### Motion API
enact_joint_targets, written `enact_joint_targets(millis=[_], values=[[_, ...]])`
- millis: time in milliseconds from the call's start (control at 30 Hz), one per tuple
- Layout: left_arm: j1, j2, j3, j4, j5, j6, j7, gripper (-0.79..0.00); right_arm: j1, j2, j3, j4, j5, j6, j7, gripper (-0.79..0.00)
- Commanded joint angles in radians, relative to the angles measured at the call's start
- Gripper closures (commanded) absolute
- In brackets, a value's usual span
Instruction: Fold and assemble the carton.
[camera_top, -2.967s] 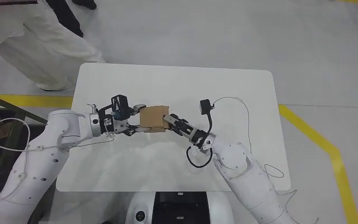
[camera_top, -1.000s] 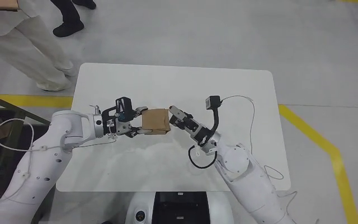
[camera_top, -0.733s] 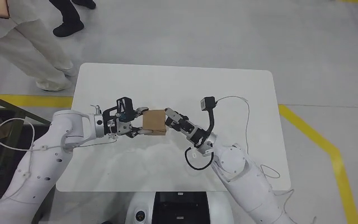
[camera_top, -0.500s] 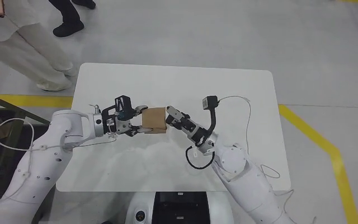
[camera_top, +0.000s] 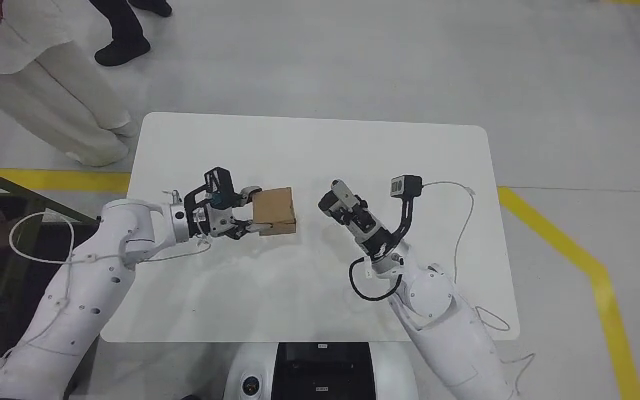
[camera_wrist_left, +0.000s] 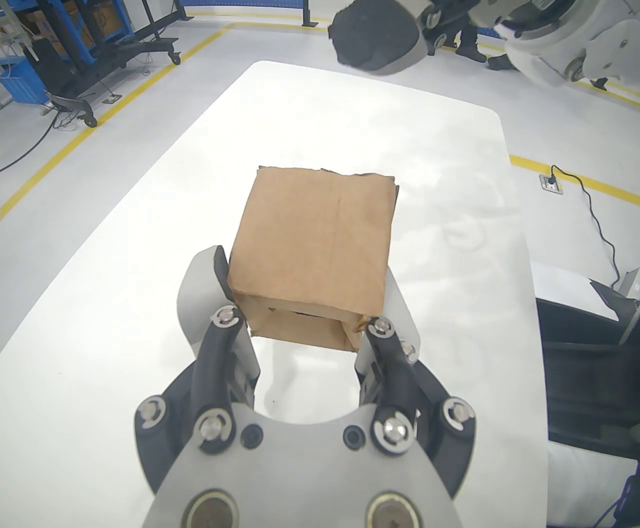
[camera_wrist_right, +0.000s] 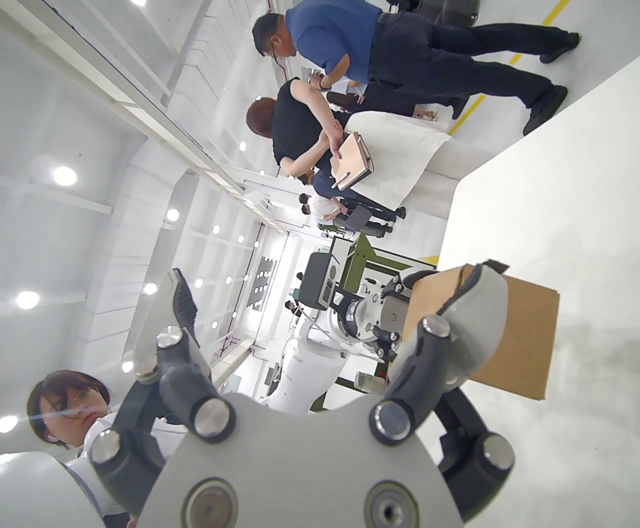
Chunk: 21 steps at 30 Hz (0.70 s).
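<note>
- Pale grey flooring crossed by a yellow line is surrounding the white table, which is spreading out beneath the carton on every side.
- The carton, a small brown cardboard box, is sitting over the table's middle stretch. Its underside is not touching the tabletop.
- The left gripper is clamping the carton at its open end, with one finger pressing on each of two opposite side walls.
- In the left wrist view the carton's open mouth is facing the wrist and showing the hollow inside. Its far end is looking closed off, with a slightly ragged edge.
- The right gripper is hanging near the carton, on the side away from the left gripper. It is apart from the cardboard, with bare tabletop showing between them.
- Its fingers are spreading wide and gripping nothing. In the right wrist view one finger is overlapping the carton's outline, standing in front of it rather than touching it.
- A thin white cable is trailing from the right arm over the table, farther from the carton than the right gripper.
</note>
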Motion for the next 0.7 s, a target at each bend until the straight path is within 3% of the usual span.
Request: enact_joint_targets(millis=[0, 233, 367, 467, 500, 533, 567, 667], values=[[-0.021, -0.008, 0.034, 0.022, 0.066, 0.023, 0.035, -0.265, -0.009, 0.001, 0.007, 0.001, 0.0, -0.014, -0.011, -0.785], [-0.072, -0.031, 0.138, 0.1, 0.357, 0.129, 0.224, -0.28, -0.047, 0.005, 0.033, -0.012, -0.009, -0.039, -0.035, -0.785], [-0.105, -0.043, 0.177, 0.169, 0.395, 0.125, 0.27, -0.292, -0.06, 0.007, 0.039, -0.018, -0.008, -0.043, -0.038, -0.785], [-0.13, -0.05, 0.194, 0.205, 0.386, 0.114, 0.281, -0.354, -0.064, 0.007, 0.04, -0.019, -0.006, -0.048, -0.043, -0.785], [-0.136, -0.053, 0.197, 0.215, 0.377, 0.108, 0.286, -0.459, -0.065, 0.006, 0.04, -0.019, -0.005, -0.05, -0.043, -0.785], [-0.141, -0.054, 0.198, 0.222, 0.371, 0.101, 0.288, -0.646, -0.065, 0.006, 0.039, -0.019, -0.006, -0.052, -0.043, -0.785], [-0.146, -0.055, 0.198, 0.226, 0.366, 0.097, 0.289, -0.785, -0.065, 0.006, 0.039, -0.019, -0.006, -0.053, -0.043, -0.785], [-0.151, -0.056, 0.194, 0.228, 0.361, 0.094, 0.284, -0.785, -0.063, 0.006, 0.038, -0.018, -0.006, -0.056, -0.043, -0.785]])
